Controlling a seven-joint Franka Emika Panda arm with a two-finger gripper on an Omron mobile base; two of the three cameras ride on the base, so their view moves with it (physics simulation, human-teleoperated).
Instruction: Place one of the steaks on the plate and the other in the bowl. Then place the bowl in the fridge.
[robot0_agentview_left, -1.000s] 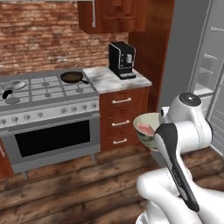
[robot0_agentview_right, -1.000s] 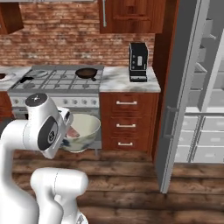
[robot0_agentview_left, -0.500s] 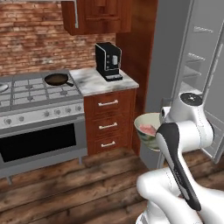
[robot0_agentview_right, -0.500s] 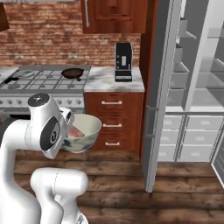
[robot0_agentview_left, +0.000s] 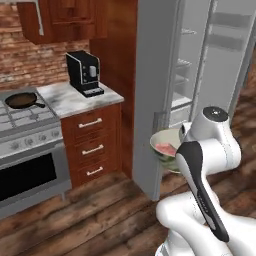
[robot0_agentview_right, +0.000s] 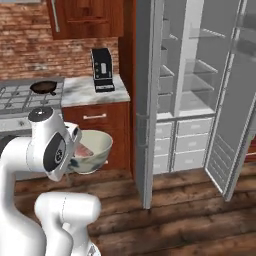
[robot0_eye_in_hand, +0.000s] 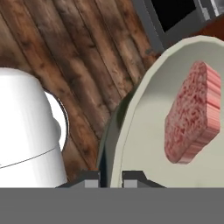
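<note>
My gripper (robot0_eye_in_hand: 110, 175) is clamped on the rim of one bowl (robot0_eye_in_hand: 144, 105) carrying one pink steak (robot0_eye_in_hand: 192, 118).

Pinkish-red mottled steak (robot0_eye_in_hand: 192, 113), cream bowl (robot0_agentview_right: 95, 150)

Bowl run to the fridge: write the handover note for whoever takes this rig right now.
Gripper: shut on the rim of the bowl, which it carries above the wooden floor.
Bowl: holds the pinkish-red steak on its pale inside.
Fridge: doors open, glass shelves in sight, ahead of the base and to the right of the coffee machine.
Done: one steak is in the bowl and the bowl is lifted.
Left: set the bowl on a fridge shelf and let go. The plate and the other steak can't be checked from here; confirm them.
</note>
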